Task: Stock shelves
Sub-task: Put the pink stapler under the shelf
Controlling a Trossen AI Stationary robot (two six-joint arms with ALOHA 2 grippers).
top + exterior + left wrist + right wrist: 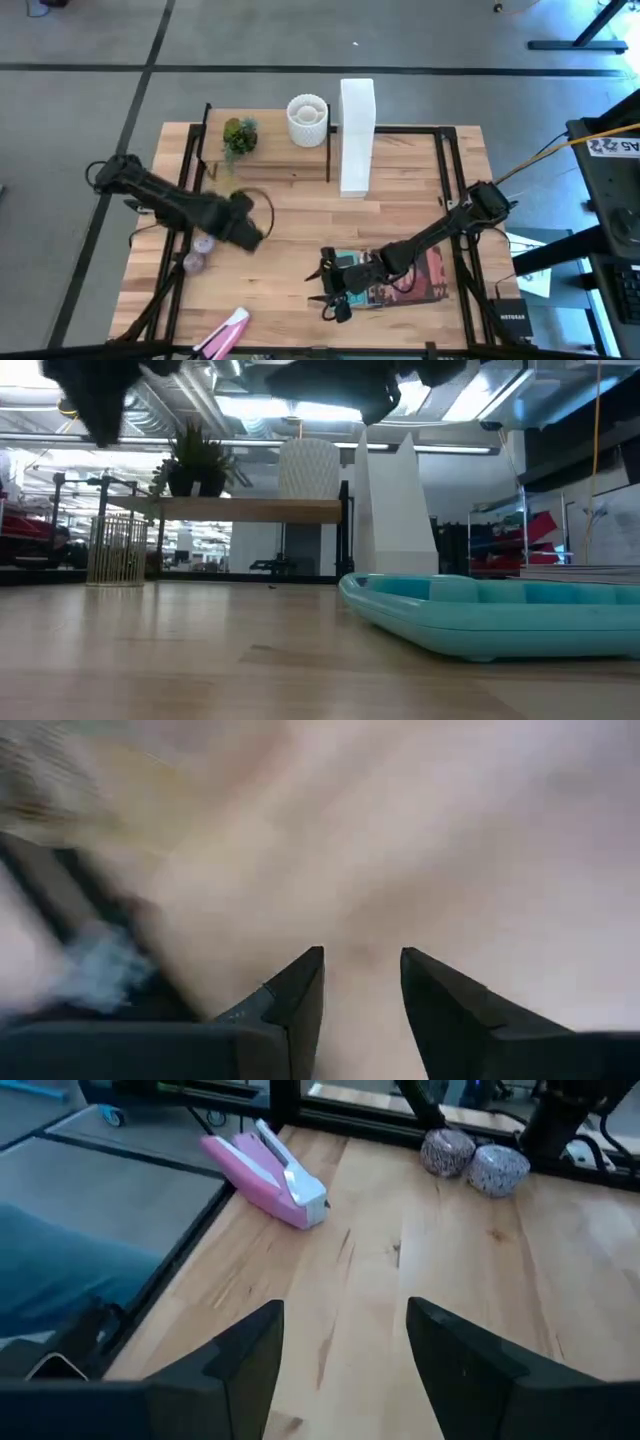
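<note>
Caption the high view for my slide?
Plant and white vase on the shelf; both hands empty over the table.

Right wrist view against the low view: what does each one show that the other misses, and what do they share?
Only the right wrist view shows the pink stapler and two speckled balls. Only the low view shows the shelves carrying a potted plant and a white vase, the white file box, a gold wire holder and a teal tray. Both show the wooden tabletop.
</note>
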